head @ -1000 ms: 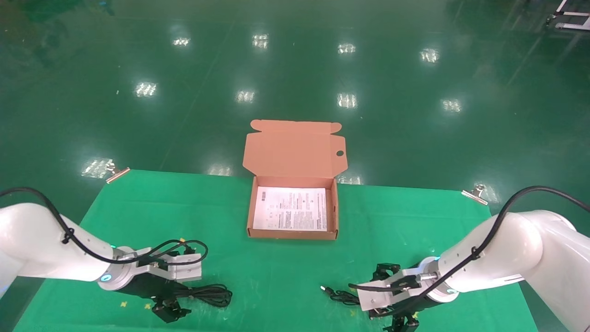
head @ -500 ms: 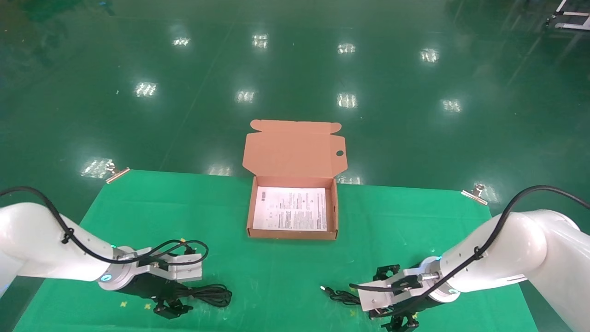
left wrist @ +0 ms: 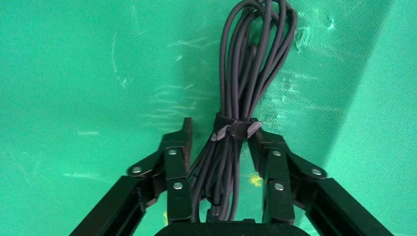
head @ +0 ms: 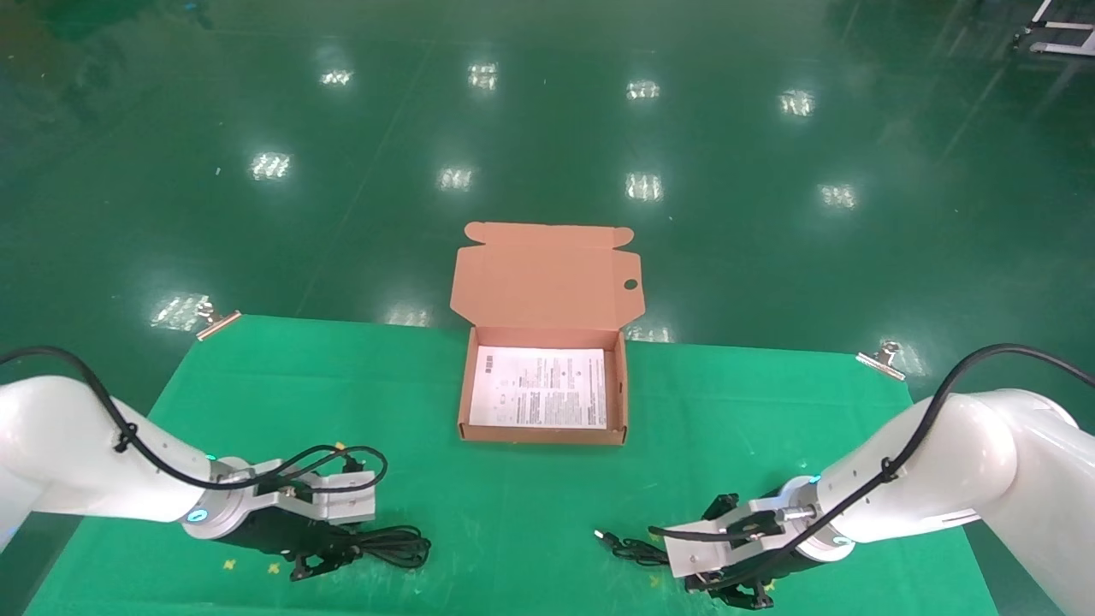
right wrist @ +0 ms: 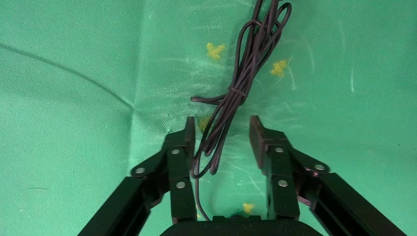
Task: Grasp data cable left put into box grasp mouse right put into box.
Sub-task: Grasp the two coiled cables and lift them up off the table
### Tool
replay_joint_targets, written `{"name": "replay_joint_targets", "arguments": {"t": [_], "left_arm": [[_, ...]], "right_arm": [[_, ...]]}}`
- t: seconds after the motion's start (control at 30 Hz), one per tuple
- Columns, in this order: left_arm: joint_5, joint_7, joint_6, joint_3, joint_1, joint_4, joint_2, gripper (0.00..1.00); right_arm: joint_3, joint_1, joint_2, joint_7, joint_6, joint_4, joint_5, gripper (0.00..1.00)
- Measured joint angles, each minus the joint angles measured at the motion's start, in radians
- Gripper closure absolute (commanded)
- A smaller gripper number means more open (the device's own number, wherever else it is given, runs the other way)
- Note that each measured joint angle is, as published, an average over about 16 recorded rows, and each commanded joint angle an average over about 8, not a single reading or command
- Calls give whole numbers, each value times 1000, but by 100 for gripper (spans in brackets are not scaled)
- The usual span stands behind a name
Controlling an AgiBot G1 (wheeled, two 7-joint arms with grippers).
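Note:
The data cable (left wrist: 246,73), a black coil bound by a strap, lies on the green cloth near the front left (head: 389,546). My left gripper (left wrist: 222,129) is open and straddles the coil's strapped end, low over the cloth (head: 321,558). My right gripper (right wrist: 222,122) is open at the front right (head: 737,592). A thin black cord bundle (right wrist: 236,93) runs between its fingers and out toward the middle (head: 631,547). The mouse itself is hidden. The box (head: 544,436) stands open at the table's far middle, with a white printed sheet (head: 541,387) inside.
The box lid (head: 547,278) stands up behind the box, with a round hole near its right edge. Metal clips (head: 218,323) (head: 881,358) hold the green cloth (head: 513,505) at the far corners. Small yellow marks dot the cloth near both grippers.
Both grippers have sunk lower over their cords, the fingers drawing in under the wrists in the head view. The box and the cords have not moved.

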Motion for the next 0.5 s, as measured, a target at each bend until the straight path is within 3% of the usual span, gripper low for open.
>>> {"name": "replay_joint_targets", "arguments": {"t": [0.5], "left_arm": [[2, 1, -1, 0, -2, -6, -4, 100]], "right_arm": [[3, 3, 3, 4, -1, 2, 2, 100]]}}
